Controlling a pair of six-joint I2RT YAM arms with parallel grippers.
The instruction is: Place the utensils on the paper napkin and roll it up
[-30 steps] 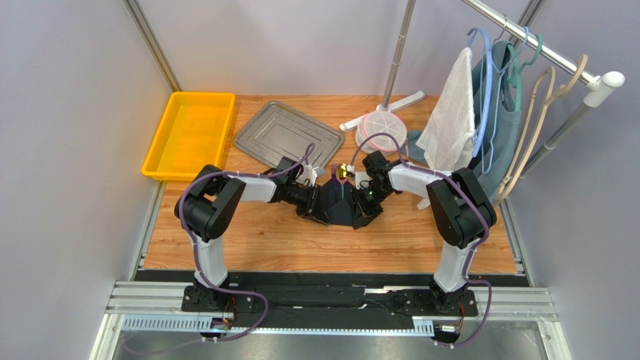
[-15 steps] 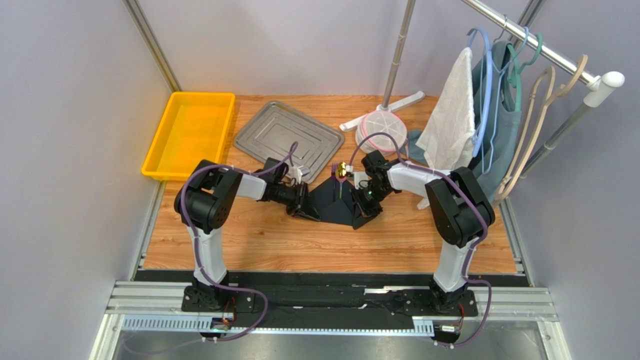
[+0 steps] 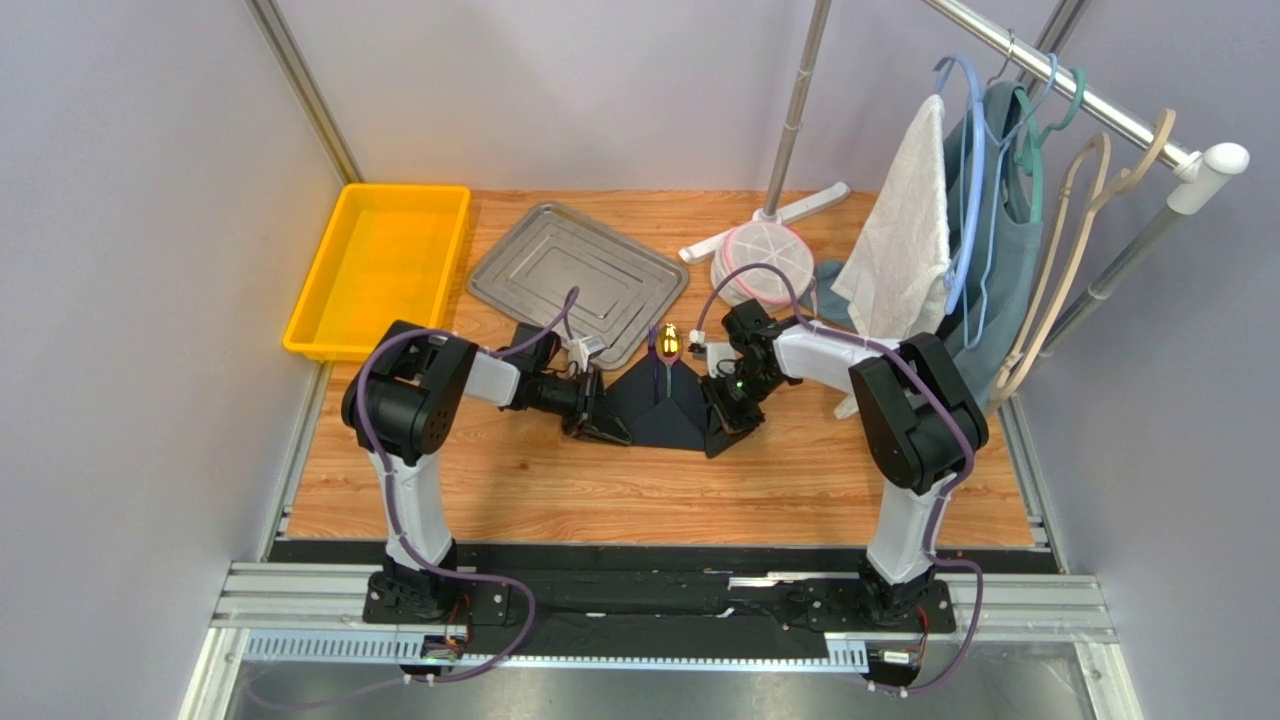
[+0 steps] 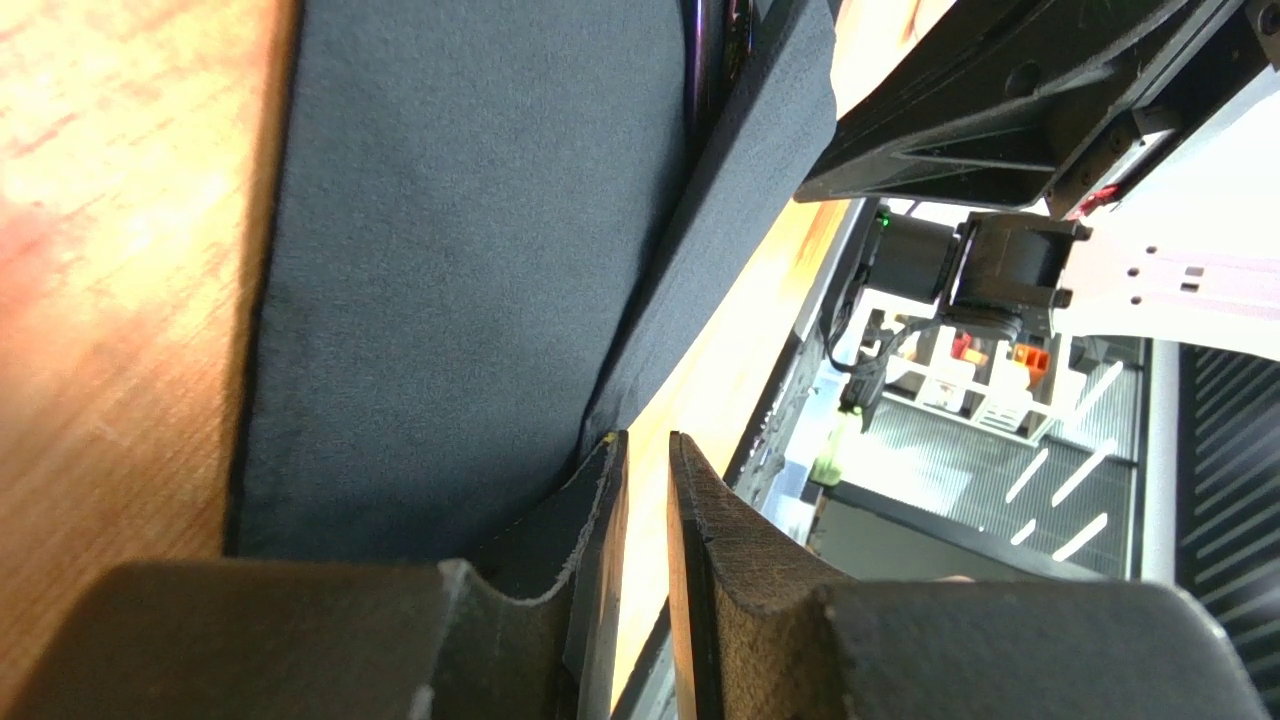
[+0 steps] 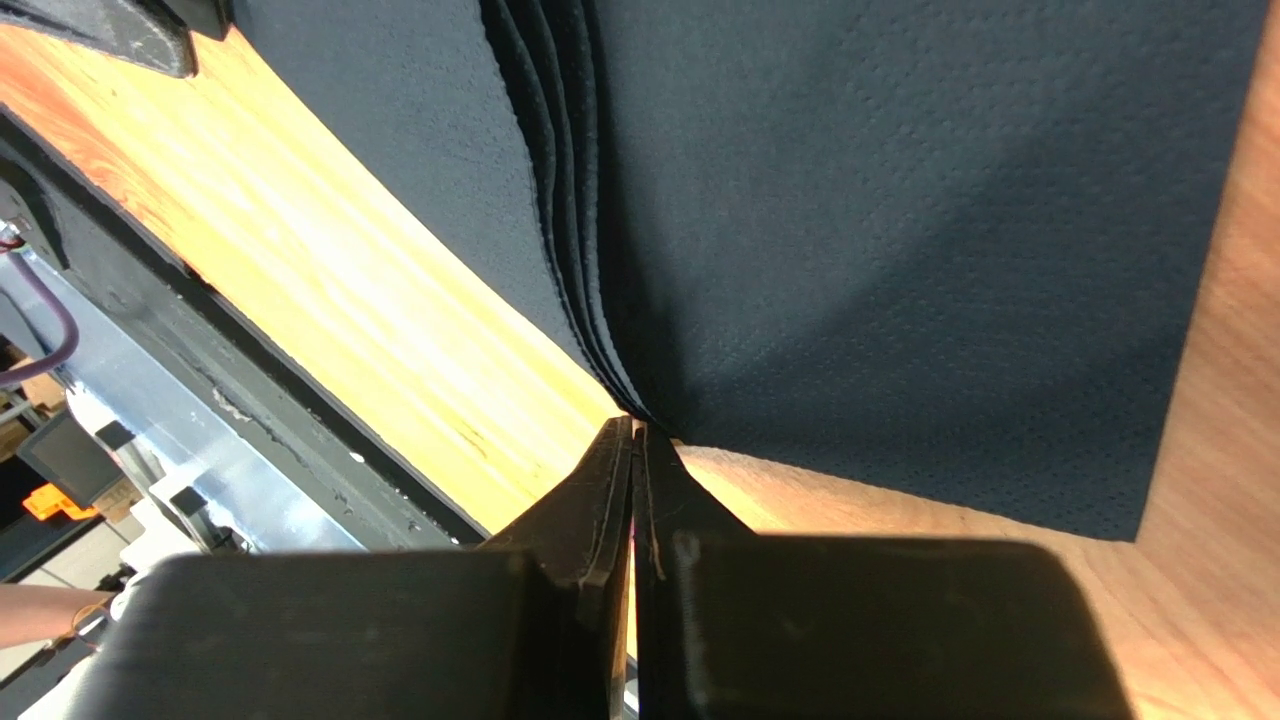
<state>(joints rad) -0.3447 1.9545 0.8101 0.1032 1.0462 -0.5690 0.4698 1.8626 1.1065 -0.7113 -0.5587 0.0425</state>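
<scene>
— Black napkin point(image 3: 661, 405), from above?
— Centre, between my left gripper point(image 3: 597, 420) and right gripper point(image 3: 730, 420); spoon point(image 3: 669, 342) bowl at its far edge.
— Left wrist?
— Jaws a slit apart beside a fold; I can't tell if they grip.
— Right wrist?
— Clenched on the napkin's corner.

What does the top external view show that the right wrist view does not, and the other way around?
Only the top view: the gold spoon bowl at the far end of the napkin, the metal tray and the yellow bin. Only the right wrist view: the right hand pinched shut on a napkin corner, whose stacked layers show. Both: the black napkin and the wooden table.
</scene>
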